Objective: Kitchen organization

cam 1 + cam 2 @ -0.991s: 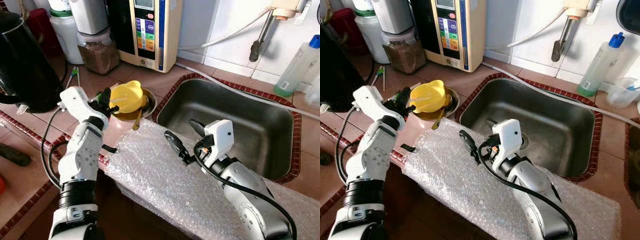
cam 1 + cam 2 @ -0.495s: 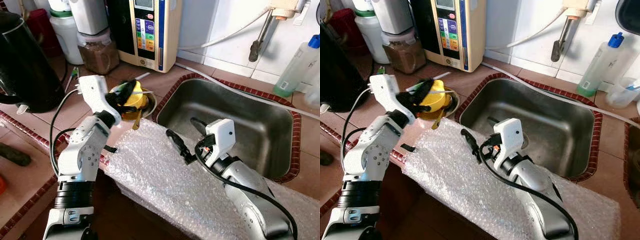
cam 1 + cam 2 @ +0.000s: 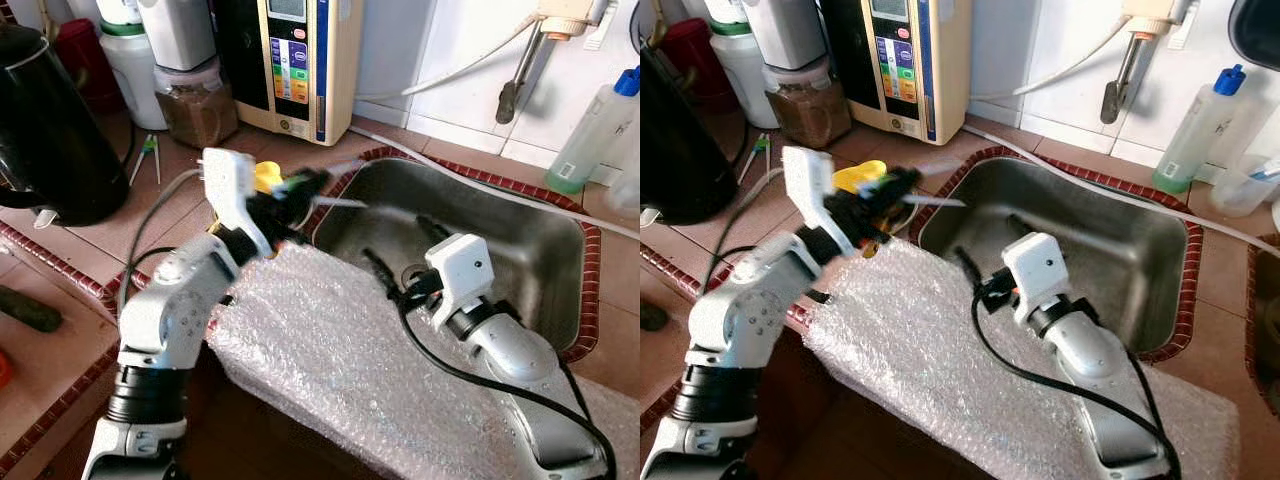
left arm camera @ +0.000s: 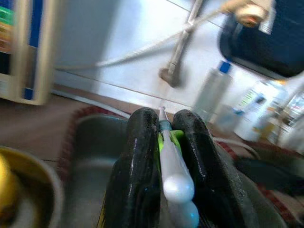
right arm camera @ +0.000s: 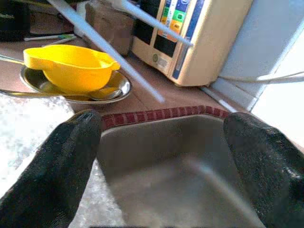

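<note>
1. Since a second ago the left hand (image 3: 300,190) has swung from beside the yellow cup (image 3: 266,176) across toward the sink (image 3: 520,250), carrying its load with it. The right hand (image 5: 166,156) has also pushed forward, from over the bubble wrap (image 3: 330,350) to the sink's near edge.

2. The left hand is clamped on a pair of thin white sticks joined by a green part, probably training chopsticks (image 4: 173,166). In the left wrist view they sit squeezed between the two black fingers (image 4: 137,161), their rounded ends toward the camera.

3. The sticks' long axis runs on past the fingertips, out over the near left corner of the sink; their far ends are blurred with motion. The sink lies straight ahead of the left hand, along that axis.

4. The right hand is spread wide and holds nothing. From it, the sink basin is directly ahead and below, while the sticks cross above and ahead of its fingers, as the right wrist view shows.

5. The cup sits in a steel bowl (image 5: 71,90) on the surface, just behind the left hand.

6. The left hand is the nearer arm. I judge the coming move to be a release into the sink, or a handover to the waiting right hand.
</note>
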Robot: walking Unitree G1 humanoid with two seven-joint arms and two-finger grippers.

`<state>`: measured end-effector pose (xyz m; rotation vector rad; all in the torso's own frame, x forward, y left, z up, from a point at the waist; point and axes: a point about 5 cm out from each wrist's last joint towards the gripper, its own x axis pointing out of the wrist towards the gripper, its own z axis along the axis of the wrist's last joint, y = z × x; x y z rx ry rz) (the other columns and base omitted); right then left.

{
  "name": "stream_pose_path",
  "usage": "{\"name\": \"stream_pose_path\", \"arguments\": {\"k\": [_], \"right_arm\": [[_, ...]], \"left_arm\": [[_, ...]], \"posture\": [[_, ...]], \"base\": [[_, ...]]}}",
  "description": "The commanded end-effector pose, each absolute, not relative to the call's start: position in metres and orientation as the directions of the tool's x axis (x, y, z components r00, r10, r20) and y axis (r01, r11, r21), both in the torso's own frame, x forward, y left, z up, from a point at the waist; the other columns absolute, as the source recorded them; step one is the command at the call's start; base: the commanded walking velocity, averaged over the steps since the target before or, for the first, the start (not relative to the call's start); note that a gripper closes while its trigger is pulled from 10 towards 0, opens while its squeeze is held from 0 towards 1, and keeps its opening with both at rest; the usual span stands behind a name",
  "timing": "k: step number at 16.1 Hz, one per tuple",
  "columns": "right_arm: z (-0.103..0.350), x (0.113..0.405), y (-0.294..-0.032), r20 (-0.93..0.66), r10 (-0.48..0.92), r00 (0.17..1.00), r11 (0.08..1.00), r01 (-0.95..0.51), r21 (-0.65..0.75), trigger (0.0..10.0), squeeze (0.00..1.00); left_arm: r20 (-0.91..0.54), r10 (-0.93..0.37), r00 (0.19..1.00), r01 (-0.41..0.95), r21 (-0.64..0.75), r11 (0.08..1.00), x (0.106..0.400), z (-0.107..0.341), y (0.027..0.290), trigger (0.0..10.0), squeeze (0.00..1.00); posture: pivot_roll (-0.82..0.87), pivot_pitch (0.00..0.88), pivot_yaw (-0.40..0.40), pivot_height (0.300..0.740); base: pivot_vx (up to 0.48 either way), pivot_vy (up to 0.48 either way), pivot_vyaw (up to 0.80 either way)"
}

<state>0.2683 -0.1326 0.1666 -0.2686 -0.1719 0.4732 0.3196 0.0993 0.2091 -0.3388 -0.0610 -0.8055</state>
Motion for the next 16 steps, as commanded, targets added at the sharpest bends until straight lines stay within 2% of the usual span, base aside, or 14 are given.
{"name": "stream_pose_path", "arguments": {"k": [1, 3, 5, 7, 11, 16], "right_arm": [[0.171, 0.271, -0.135, 0.121, 0.465, 0.877, 0.851, -0.406, -0.333, 10.0, 0.00], [0.170, 0.271, -0.138, 0.120, 0.470, 0.874, 0.835, -0.397, -0.380, 10.0, 0.00], [0.168, 0.271, -0.139, 0.130, 0.476, 0.870, 0.789, -0.356, -0.501, 10.0, 0.00], [0.173, 0.279, -0.150, 0.194, 0.405, 0.893, 0.770, -0.219, -0.599, 10.0, 0.00], [0.176, 0.283, -0.159, 0.211, 0.382, 0.900, 0.765, -0.179, -0.619, 10.0, 0.00], [0.164, 0.287, -0.148, 0.168, 0.478, 0.862, 0.745, -0.297, -0.597, 10.0, 0.00]], "left_arm": [[0.175, -0.730, 0.660, 0.746, -0.258, 0.613, 0.314, 0.210, 0.094, 0.0, 0.00], [0.182, -0.748, 0.638, 0.763, -0.276, 0.584, 0.308, 0.208, 0.080, 0.0, 0.00], [0.189, -0.768, 0.612, 0.782, -0.288, 0.552, 0.302, 0.207, 0.066, 0.0, 0.00], [0.200, -0.767, 0.610, 0.784, -0.289, 0.549, 0.298, 0.206, 0.051, 0.0, 0.00], [0.213, -0.749, 0.627, 0.773, -0.290, 0.565, 0.297, 0.206, 0.047, 0.0, 0.00], [0.239, -0.723, 0.649, 0.757, -0.306, 0.578, 0.301, 0.213, 0.048, 0.0, 0.00]], "posture": [[-0.12, 0.065, 0.017, 0.740], [-0.12, 0.066, 0.012, 0.740], [-0.12, 0.060, 0.008, 0.740], [-0.12, 0.053, 0.003, 0.740], [-0.12, 0.049, 0.004, 0.740], [-0.11, 0.029, 0.002, 0.740]], "base": [[0.000, 0.000, 0.00], [0.000, 0.000, 0.00], [0.000, 0.000, 0.00], [0.000, 0.000, 0.00], [0.000, 0.000, 0.00], [0.000, 0.000, 0.00]]}}
